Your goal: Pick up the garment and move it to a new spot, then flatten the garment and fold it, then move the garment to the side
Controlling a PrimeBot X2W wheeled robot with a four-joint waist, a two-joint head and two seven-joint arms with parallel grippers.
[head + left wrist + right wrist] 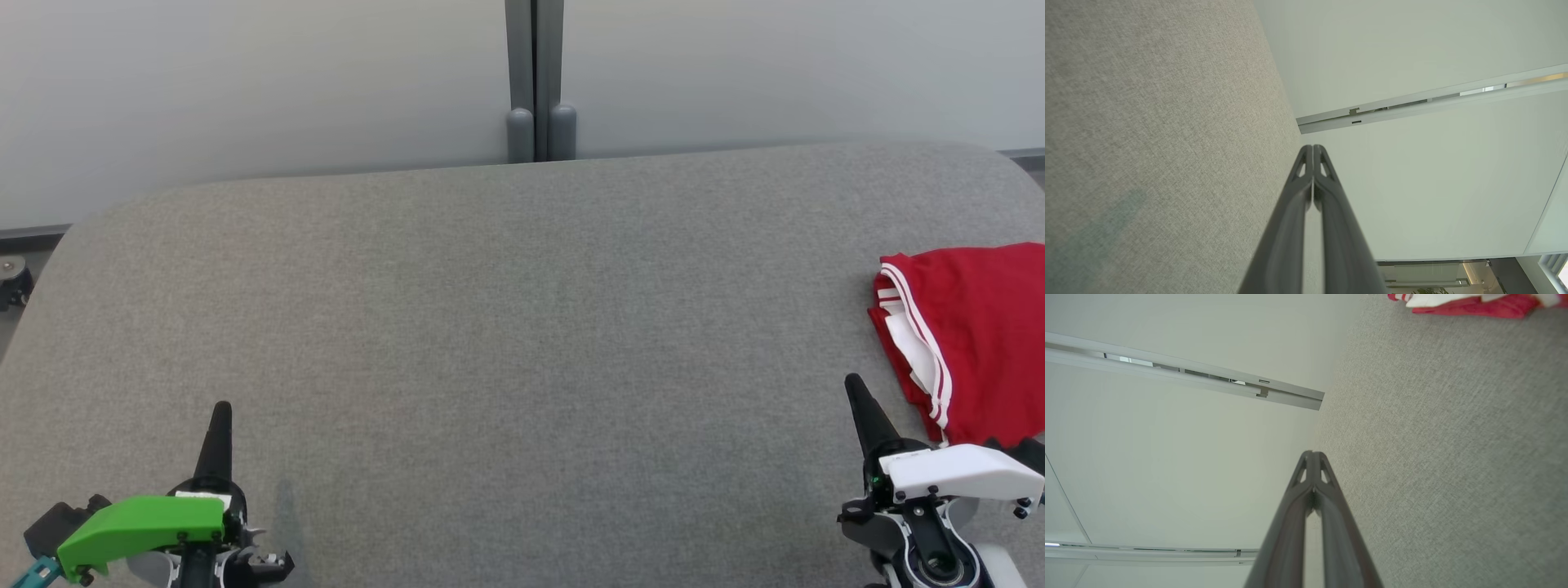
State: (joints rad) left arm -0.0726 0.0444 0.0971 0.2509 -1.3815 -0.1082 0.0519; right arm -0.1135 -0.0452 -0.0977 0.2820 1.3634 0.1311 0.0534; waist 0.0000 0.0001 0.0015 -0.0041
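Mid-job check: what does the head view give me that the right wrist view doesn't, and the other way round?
Head view, beyond the right wrist: the left tool with its green cover, the full width of the grey surface, and most of the red garment, white-striped, at the surface's right edge. Right wrist, beyond the head: a close look at the right tool, tips pressed shut and holding nothing, plus a rail low in that view. Shared: the right tool, the garment's edge, the grey surface, the pale wall.
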